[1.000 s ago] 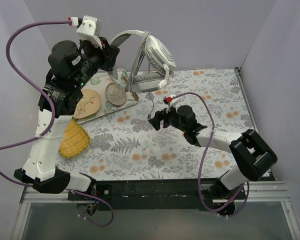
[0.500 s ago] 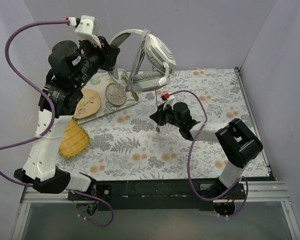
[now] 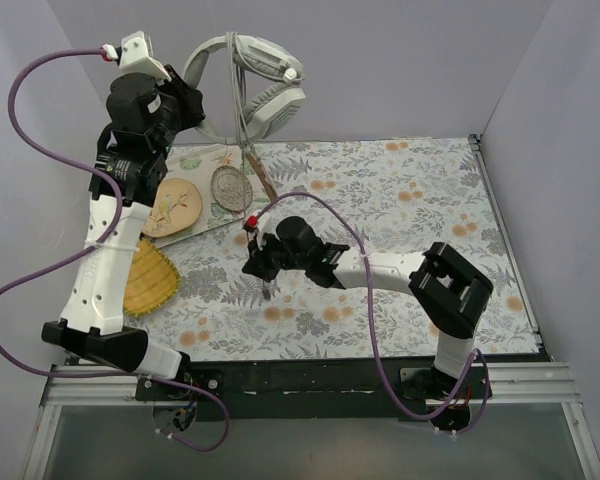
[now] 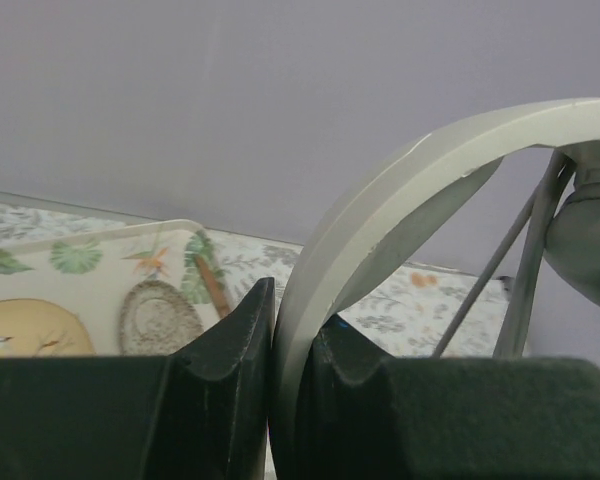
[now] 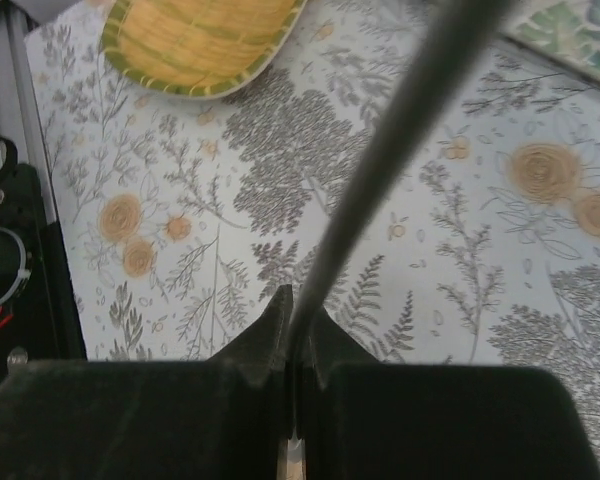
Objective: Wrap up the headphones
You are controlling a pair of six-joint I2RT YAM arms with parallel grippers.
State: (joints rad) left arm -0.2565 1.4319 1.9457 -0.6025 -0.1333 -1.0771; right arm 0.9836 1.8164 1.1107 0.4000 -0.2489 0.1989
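Observation:
The light grey headphones [image 3: 252, 82] hang in the air at the back left, above the tray. My left gripper [image 3: 194, 98] is shut on their headband [image 4: 400, 190], which sits pinched between the two black fingers [image 4: 230, 340]. One earcup [image 4: 592, 225] shows at the right edge of the left wrist view. The thin grey cable [image 3: 245, 150] drops from the headphones to my right gripper [image 3: 264, 272], low over the floral table left of centre. That gripper [image 5: 298, 320] is shut on the cable [image 5: 400, 140], which runs up and away as a blurred dark line.
A floral tray [image 3: 202, 158] at the back left carries a round grey plate [image 3: 230, 187] and a tan oval plate [image 3: 173, 205]. A yellow woven dish [image 3: 148, 278] lies near the left arm, also in the right wrist view [image 5: 195, 40]. Purple hoses loop beside both arms.
The right gripper went from open to shut on the cable and moved left and nearer. The left arm swung the headphones slightly down and to the left.

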